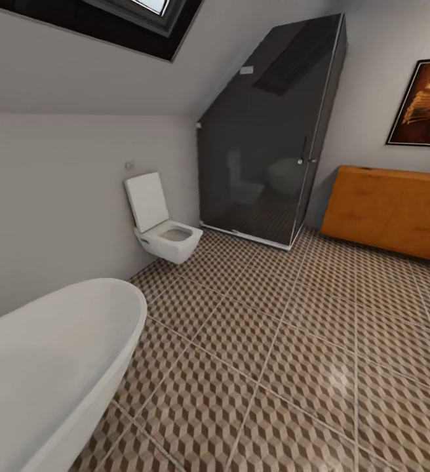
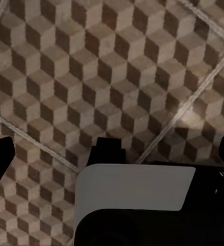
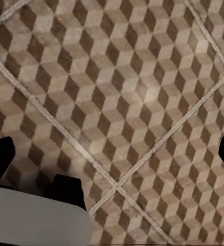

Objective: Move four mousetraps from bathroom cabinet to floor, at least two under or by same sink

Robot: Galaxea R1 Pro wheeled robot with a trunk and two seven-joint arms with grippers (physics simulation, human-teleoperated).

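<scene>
The left fingers (image 2: pixel 1 154) show in the left wrist view as dark tips at the two outer edges, set wide apart with nothing between them, above the bathroom floor (image 2: pixel 112 77). The right fingers (image 3: pixel 0 154) in the right wrist view are spread the same way, empty, over the same patterned tiles.

The bathroom floor (image 1: pixel 293 354) is laid with large square tiles printed with brown, beige and white cubes, divided by pale grout lines, and it stretches from near to far across the room. The walls are plain grey-white under a sloping ceiling with a dark-framed skylight (image 1: pixel 136 19) at the far left.

At the near left curves the rim of a white bathtub (image 1: pixel 58 367); its inside looks bare. Farther along the left wall hangs a white toilet (image 1: pixel 166 236) with its lid raised. In the far corner stands a dark glass shower enclosure (image 1: pixel 267 137) with a slanted top.

To the far right, against the wall, stands the orange-brown wooden cabinet (image 1: pixel 392 210), its fronts closed, so what it holds cannot be seen. A framed picture (image 1: pixel 421 101) hangs on the wall above it.
</scene>
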